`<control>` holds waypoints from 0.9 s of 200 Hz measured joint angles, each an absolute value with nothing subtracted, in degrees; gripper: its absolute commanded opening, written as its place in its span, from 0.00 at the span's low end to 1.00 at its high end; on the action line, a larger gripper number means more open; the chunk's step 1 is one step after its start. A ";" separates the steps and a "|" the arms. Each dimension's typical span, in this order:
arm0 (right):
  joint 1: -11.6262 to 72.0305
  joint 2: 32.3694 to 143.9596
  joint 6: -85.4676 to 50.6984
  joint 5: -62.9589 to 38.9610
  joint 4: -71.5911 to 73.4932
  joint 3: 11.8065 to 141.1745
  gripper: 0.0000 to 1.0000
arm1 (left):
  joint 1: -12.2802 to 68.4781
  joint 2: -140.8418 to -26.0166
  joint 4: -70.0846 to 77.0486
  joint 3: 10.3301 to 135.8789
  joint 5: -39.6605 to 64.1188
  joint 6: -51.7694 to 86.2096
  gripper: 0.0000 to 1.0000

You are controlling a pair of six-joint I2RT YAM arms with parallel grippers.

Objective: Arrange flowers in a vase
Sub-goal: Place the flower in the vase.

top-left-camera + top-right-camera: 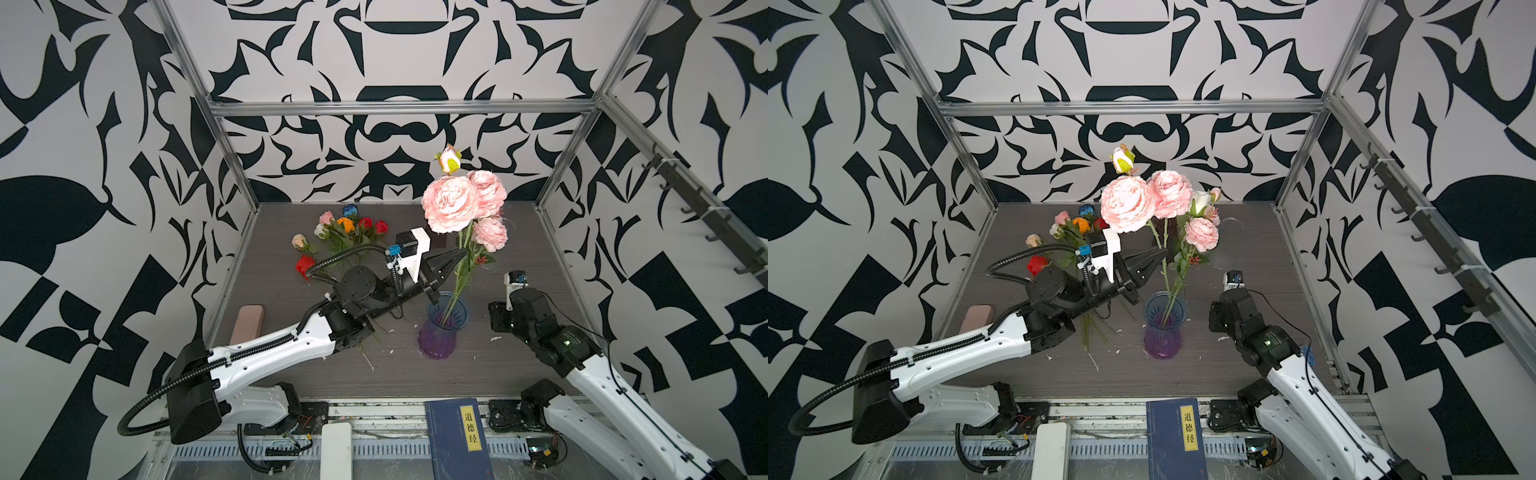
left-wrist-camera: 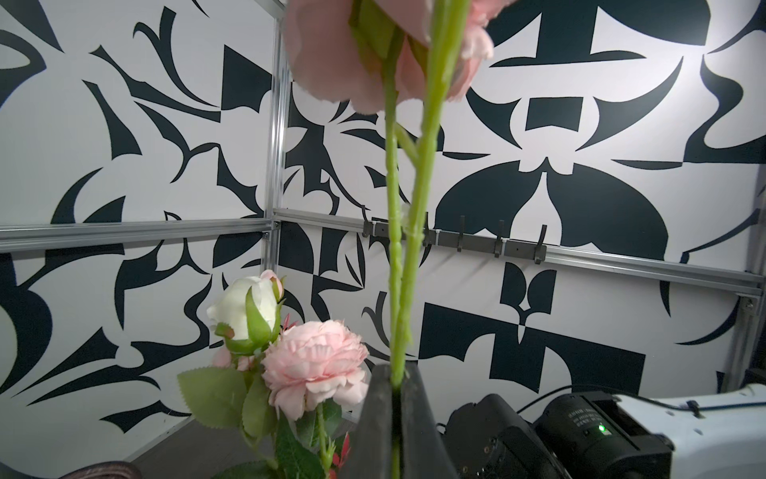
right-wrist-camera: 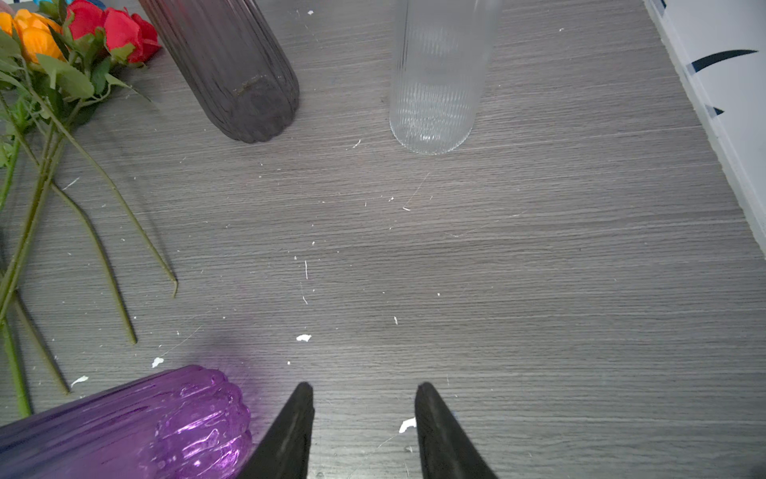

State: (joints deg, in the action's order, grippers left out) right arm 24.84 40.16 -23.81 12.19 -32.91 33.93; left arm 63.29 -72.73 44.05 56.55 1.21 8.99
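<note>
On the grey desk [image 1: 415, 382], the left hand [image 1: 459, 255] is clamped mid-stem on the pink flowers [image 1: 451, 203] over the purple vase [image 1: 438, 340]; the stems [image 2: 393, 265] look light and springy; the right hand [image 3: 362, 410] gapes empty.

Bright, even light fills both top views, leaving only faint shadows on the table [image 1: 478, 374]. In the left wrist view the nearest pink bloom [image 2: 331, 54] is blurred. The purple vase [image 3: 166, 419] casts a violet glow.
</note>
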 measured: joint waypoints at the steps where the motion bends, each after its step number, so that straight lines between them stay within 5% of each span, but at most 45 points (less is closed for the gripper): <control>1: 24.84 40.16 -23.81 12.19 -32.91 33.91 0.45 | 63.29 -72.73 44.10 56.47 1.21 8.97 0.00; 117: 24.84 40.18 -23.81 12.08 -32.91 33.76 0.45 | 67.02 -74.02 55.83 41.56 -6.96 15.14 0.00; 180: 24.84 40.21 -23.81 12.01 -32.93 33.76 0.44 | 67.16 -78.78 58.54 37.67 -12.38 19.94 0.33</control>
